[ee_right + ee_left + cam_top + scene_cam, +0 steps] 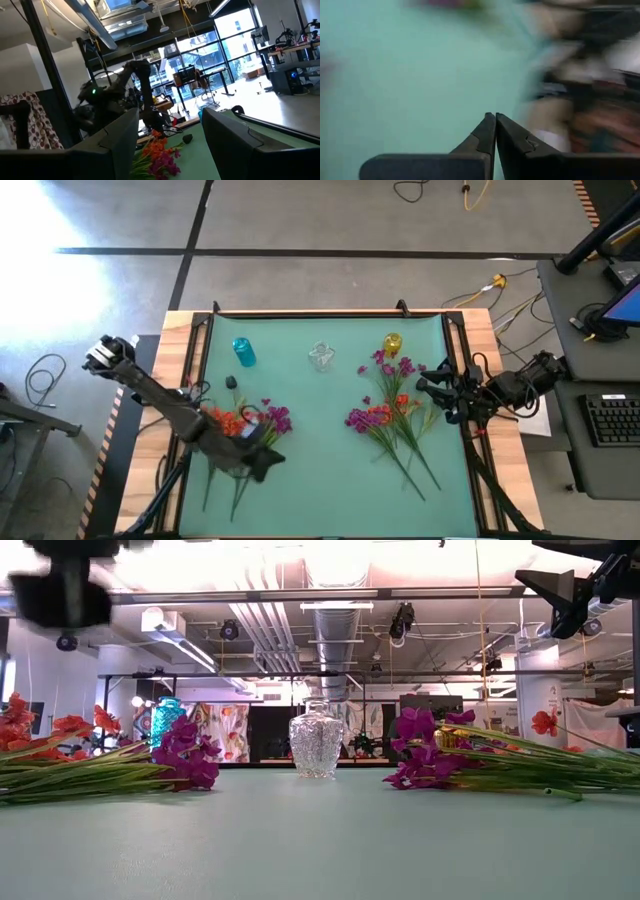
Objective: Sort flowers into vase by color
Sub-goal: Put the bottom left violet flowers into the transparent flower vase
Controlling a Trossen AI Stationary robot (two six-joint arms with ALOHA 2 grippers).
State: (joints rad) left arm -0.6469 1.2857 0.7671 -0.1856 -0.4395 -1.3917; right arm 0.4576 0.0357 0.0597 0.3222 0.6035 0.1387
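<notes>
Two heaps of flowers lie flat on the green mat. The left heap (245, 423) has orange-red and magenta heads, and the right heap (392, 412) is mostly magenta with some orange-red. A small dark bud (231, 382) lies near the left heap. A blue vase (243, 352), a clear vase (320, 357) and a yellow vase (392, 343) stand upright along the far side. My left gripper (495, 122) is shut and holds nothing; it hangs over the near side of the left heap (270, 466). My right gripper (170, 130) is open and holds nothing, at the table's right edge (428, 386) beside the right heap.
Black rails (190, 330) run along the left and right edges of the mat. The middle of the mat between the two heaps (320, 440) is bare. In the low view the clear vase (316, 739) stands between the heaps, with the blue vase (167, 720) behind the left one.
</notes>
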